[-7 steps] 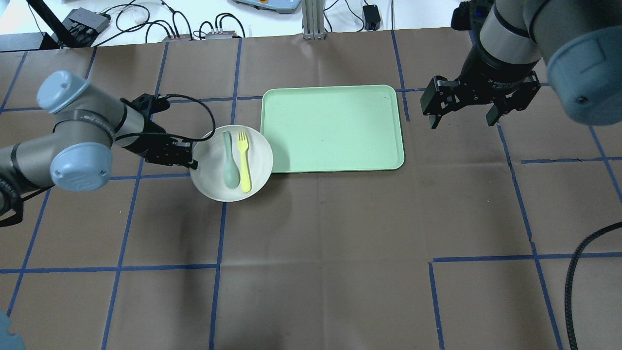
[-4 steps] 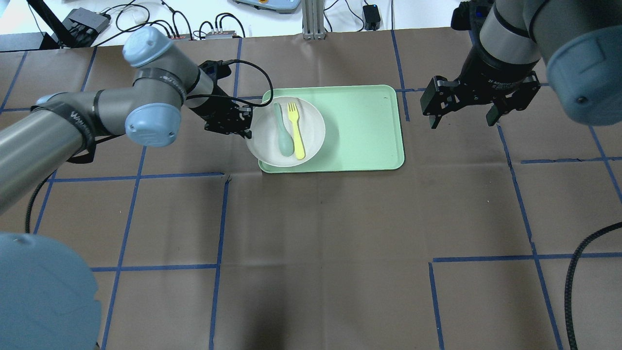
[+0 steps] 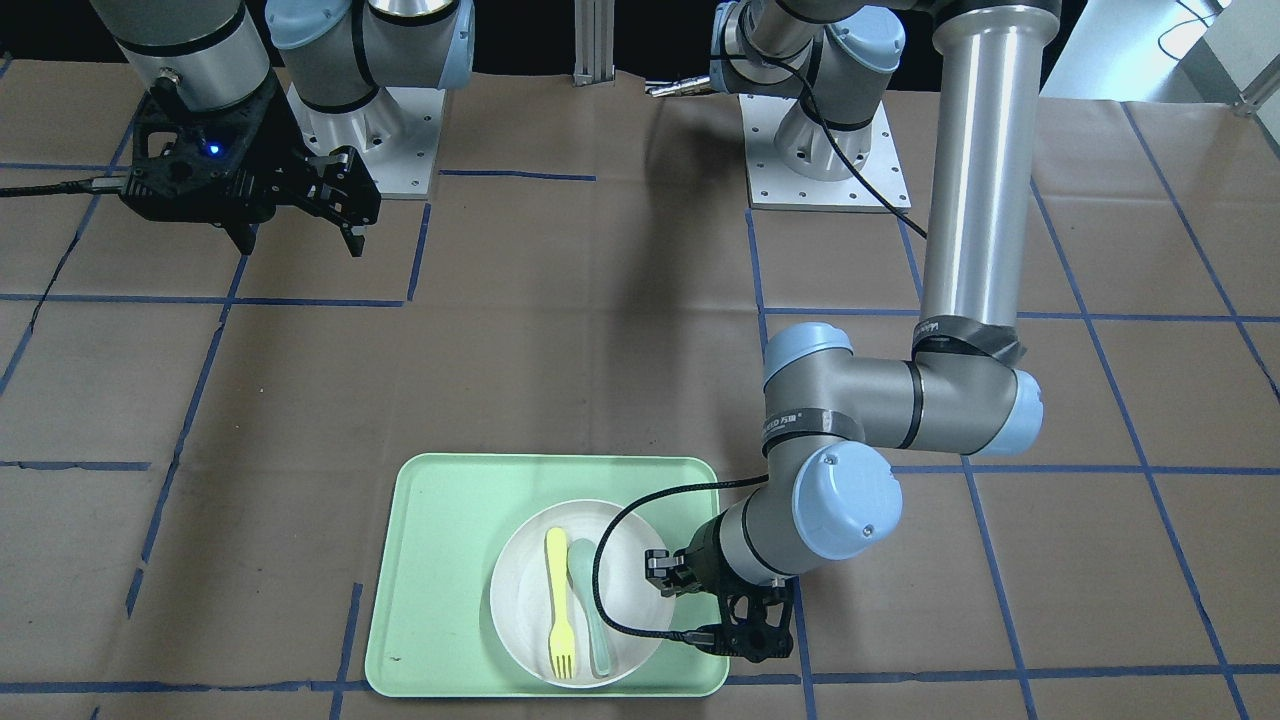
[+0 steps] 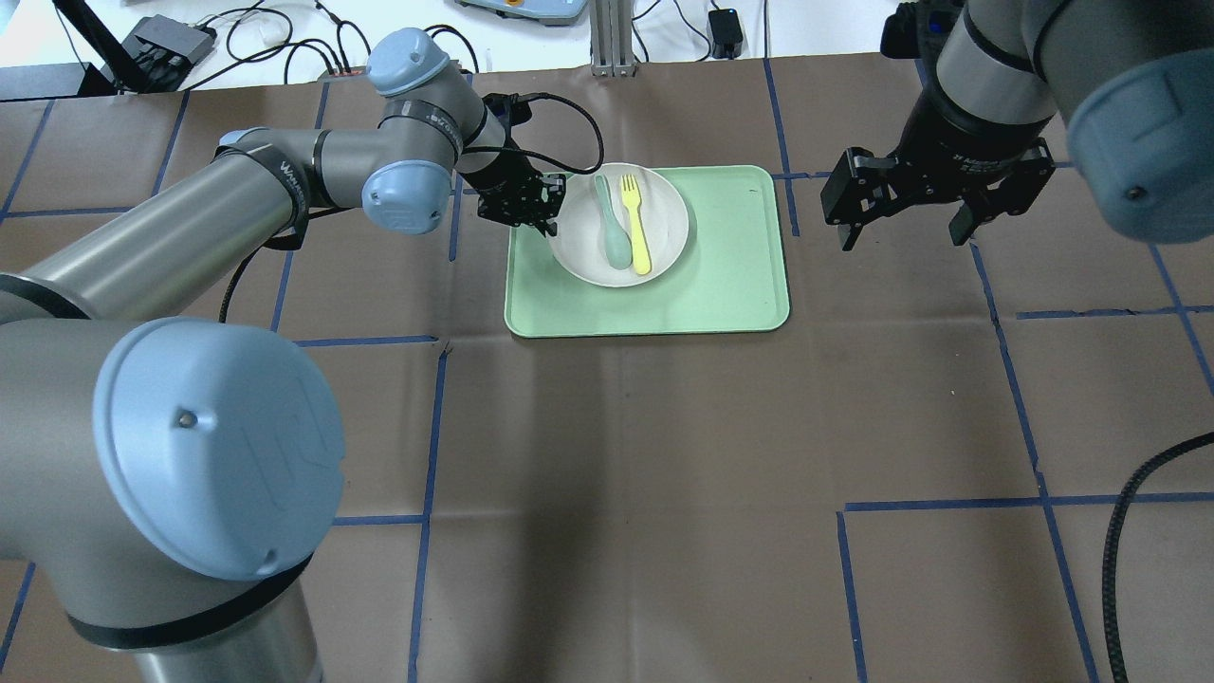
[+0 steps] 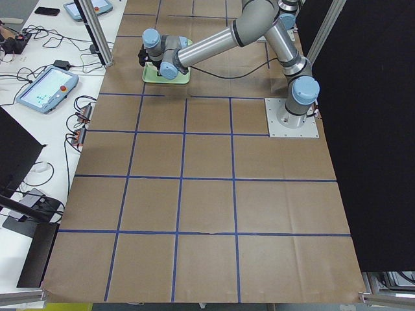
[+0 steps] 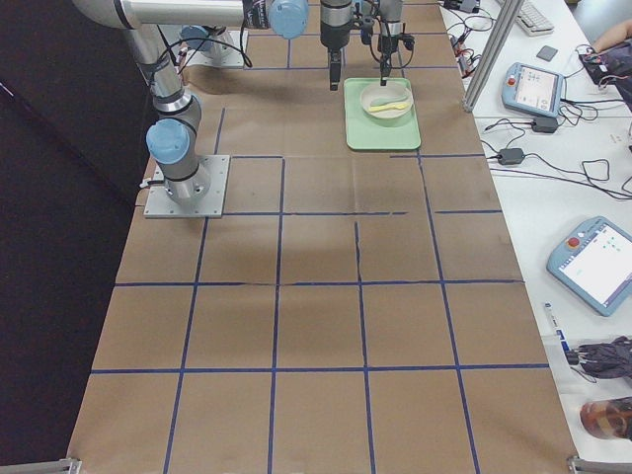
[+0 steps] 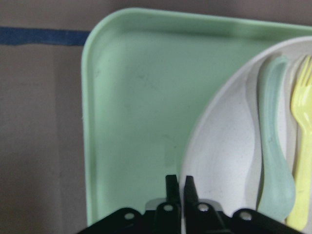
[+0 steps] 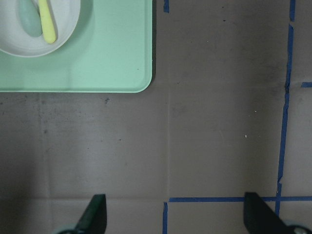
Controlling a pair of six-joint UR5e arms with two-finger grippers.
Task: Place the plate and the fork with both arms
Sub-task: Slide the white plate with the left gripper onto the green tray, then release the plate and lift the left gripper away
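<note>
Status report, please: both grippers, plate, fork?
Left gripper shut on plate rim; right gripper open beside tray. Plate over tray, fork and spoon in it. Nothing seen in the way.

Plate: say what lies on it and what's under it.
On the plate lie the fork and a grey-green spoon, side by side. Beneath is the mint-green tray; the part it covers is hidden.
</note>
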